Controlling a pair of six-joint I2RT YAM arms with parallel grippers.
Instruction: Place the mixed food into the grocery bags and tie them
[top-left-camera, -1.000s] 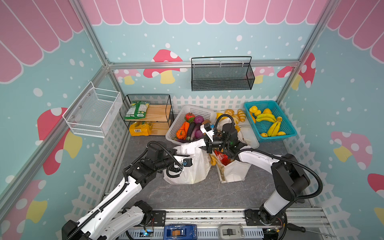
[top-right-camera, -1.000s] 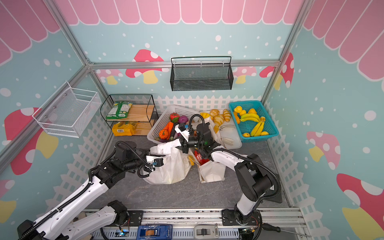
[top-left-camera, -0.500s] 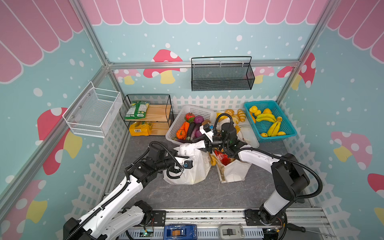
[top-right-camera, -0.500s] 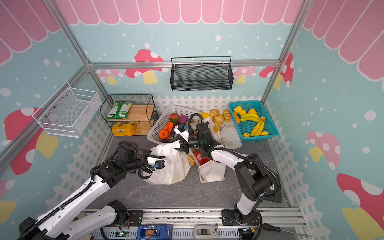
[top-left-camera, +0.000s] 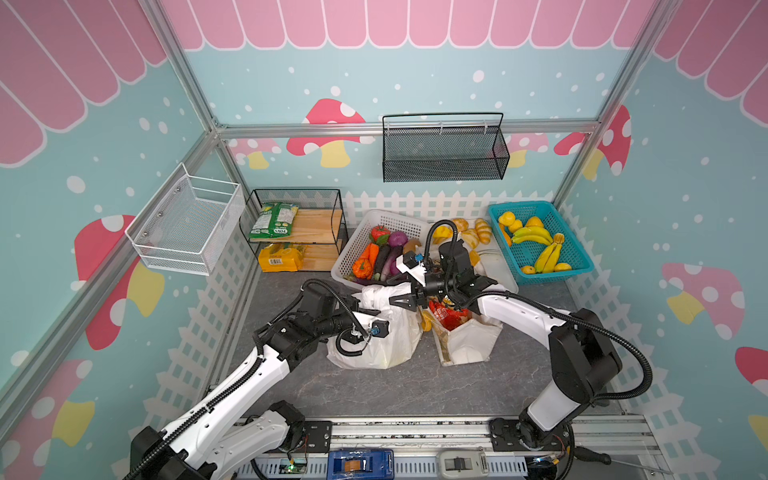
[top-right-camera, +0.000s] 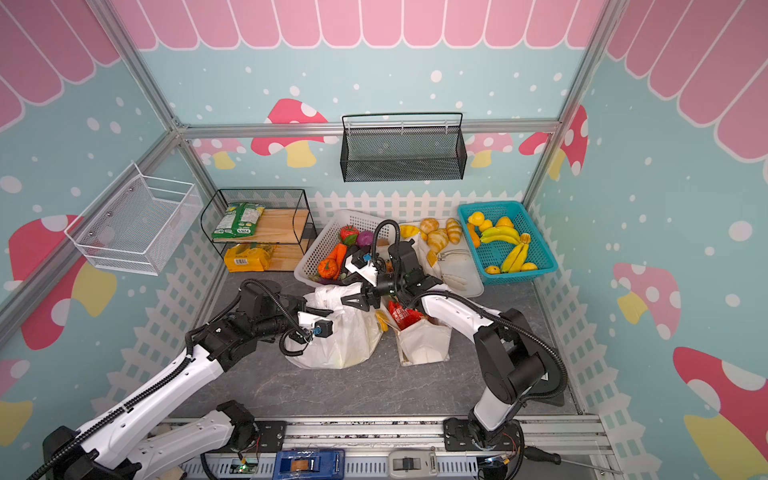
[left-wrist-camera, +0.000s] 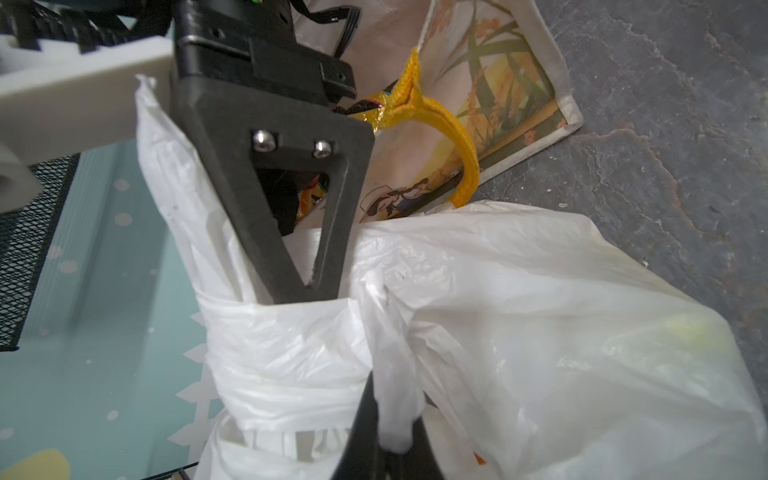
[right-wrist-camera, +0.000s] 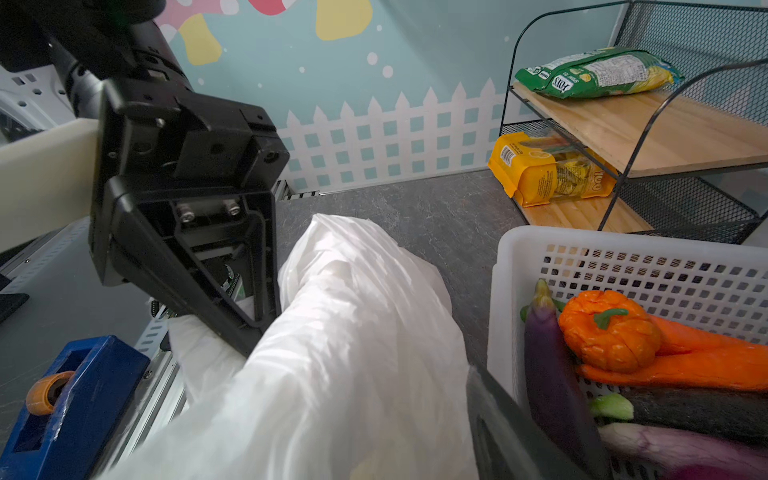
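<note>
The white plastic carrier bag (top-left-camera: 386, 345) stands on the grey floor with yellowish shapes showing through its side. My left gripper (left-wrist-camera: 392, 409) is shut on a twisted strip of the white bag's top (left-wrist-camera: 386, 332). My right gripper (top-left-camera: 397, 301) hovers open over the bag's top from the other side, and its finger (left-wrist-camera: 291, 216) dips into the folds. To the right stands the cream canvas tote (top-left-camera: 467, 343), yellow handle (left-wrist-camera: 461, 166) hanging loose, with the red crisp packet (top-left-camera: 446, 316) sticking out. The yellow handle shows between the two bags.
Behind the bags a white basket (top-left-camera: 353, 245) holds aubergines, carrots and an onion. A white tray (top-left-camera: 496, 266) with bread rolls and a teal basket (top-left-camera: 577, 253) of bananas stand at the back right. The wire shelf (top-left-camera: 316, 226) at back left holds green and yellow packets.
My right gripper's jaws have spread apart at the top of the white bag. My left gripper stays shut on the bag and has hardly moved.
</note>
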